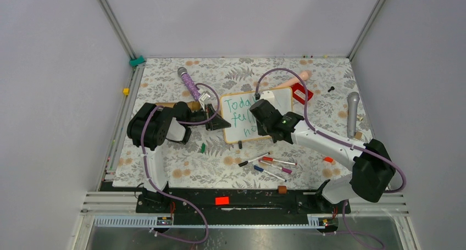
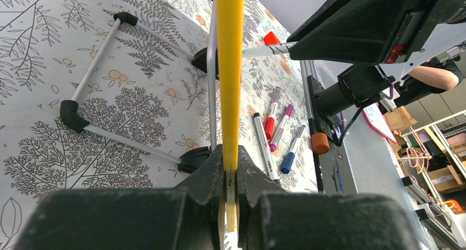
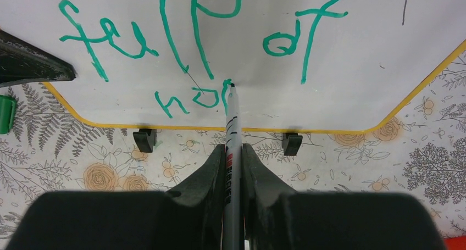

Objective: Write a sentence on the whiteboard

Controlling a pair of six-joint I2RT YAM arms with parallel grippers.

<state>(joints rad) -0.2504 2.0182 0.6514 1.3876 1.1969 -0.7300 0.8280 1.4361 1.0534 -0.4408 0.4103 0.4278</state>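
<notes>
We see the small rectangular whiteboard (image 1: 235, 126) with its bright yellow frame and rounded corners near the middle of the flower-patterned table (image 1: 165, 151), between the two arms.

The left gripper (image 2: 231, 170) has its jaws pinched tight on the frame's left edge. We judge this grip is there to brace the board so it does not slide under the pen.

The right gripper (image 3: 232, 151) has its jaws closed on a grey-bodied marker (image 3: 231, 126) with a dark tip. It holds the barrel low, along the line of the fingers, so that only the tip meets the white surface. That tip touches the board on the lowest line of writing, close to the near edge.

The green handwritten sentence (image 3: 189, 46) runs in three lines. In the right wrist view we read "full" and "of" on the middle line, and "ho" below with a further stroke just begun at the tip. We judge the last word to be unfinished, so the task is close to its end.

Counting:
- one board
- two black clip feet (image 3: 144, 139) showing under its near edge
- one marker in use
- four loose markers (image 1: 267, 166) lying on the table in front of the board, capped black, red, magenta and blue
- one small green piece (image 1: 203, 147) beside the board, possibly a cap
</notes>
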